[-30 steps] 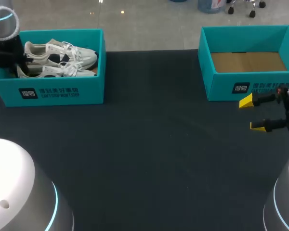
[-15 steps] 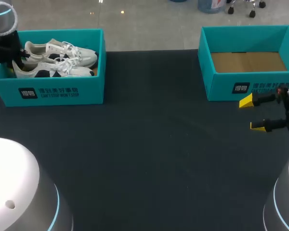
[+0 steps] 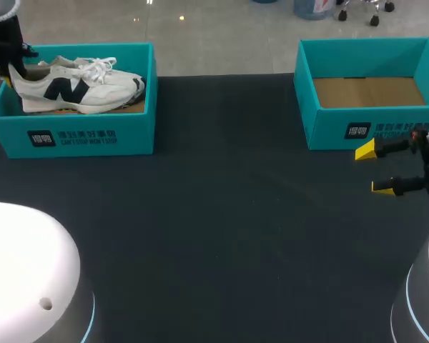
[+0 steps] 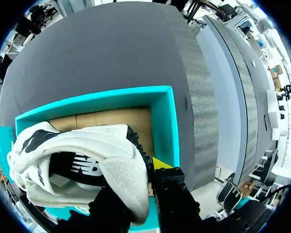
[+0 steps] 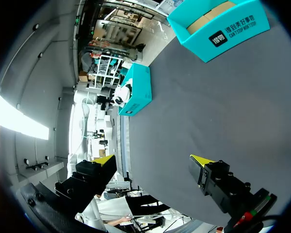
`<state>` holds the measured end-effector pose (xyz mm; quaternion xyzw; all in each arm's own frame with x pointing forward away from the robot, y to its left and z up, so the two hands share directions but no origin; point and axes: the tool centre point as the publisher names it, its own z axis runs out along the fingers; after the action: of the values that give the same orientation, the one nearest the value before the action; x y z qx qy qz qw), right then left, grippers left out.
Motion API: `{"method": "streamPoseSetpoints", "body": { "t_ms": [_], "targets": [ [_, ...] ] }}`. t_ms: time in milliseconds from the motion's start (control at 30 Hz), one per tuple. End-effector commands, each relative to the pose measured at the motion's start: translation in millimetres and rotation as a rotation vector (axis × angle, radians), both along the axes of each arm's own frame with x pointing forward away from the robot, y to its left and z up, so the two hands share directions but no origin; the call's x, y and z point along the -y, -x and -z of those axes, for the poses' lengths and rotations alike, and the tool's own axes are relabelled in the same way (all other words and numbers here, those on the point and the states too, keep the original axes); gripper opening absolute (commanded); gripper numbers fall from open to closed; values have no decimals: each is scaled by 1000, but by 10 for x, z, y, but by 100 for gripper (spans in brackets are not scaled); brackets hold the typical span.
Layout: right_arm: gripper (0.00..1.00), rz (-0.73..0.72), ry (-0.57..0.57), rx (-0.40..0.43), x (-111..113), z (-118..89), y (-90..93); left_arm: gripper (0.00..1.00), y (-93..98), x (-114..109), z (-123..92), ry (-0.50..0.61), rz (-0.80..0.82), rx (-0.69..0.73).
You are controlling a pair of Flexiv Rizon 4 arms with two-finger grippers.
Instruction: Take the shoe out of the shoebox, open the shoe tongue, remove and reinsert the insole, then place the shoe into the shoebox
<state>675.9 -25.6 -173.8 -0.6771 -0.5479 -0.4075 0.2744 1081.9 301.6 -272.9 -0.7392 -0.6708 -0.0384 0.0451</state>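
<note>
Left fingers (image 4: 161,164) clenched on the heel of the white shoe (image 3: 79,86), one finger on each side of the heel collar, as the left wrist view shows. Shoe lies side-on, heel at 9 o'clock, toe at 3 o'clock, within the walls of the teal shoebox (image 3: 93,136); contact with the box floor cannot be told. That shoebox stands at 10 o'clock on the dark desk (image 3: 222,229). Right fingers (image 3: 366,151) released, yellow tips well apart with nothing between them, at 3 o'clock near the desk edge. Just beyond them, at 2 o'clock, a second shoebox (image 3: 343,130), brown floor showing.
</note>
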Motion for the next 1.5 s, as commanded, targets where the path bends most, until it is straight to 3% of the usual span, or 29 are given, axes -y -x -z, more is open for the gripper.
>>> {"method": "streamPoseSetpoints", "body": {
  "t_ms": [33,333,500,1500],
  "targets": [
    [100,3,3,-1,-7,1,13,0,126,15,-433,-6,-11,8],
    [100,3,3,-1,-7,1,13,0,44,-62,-772,-5,-55,19],
    [100,3,3,-1,-7,1,13,0,89,-61,-890,-14,-77,24],
    [100,3,3,-1,-7,1,13,0,89,-61,-890,-14,-77,24]
  ]
}}
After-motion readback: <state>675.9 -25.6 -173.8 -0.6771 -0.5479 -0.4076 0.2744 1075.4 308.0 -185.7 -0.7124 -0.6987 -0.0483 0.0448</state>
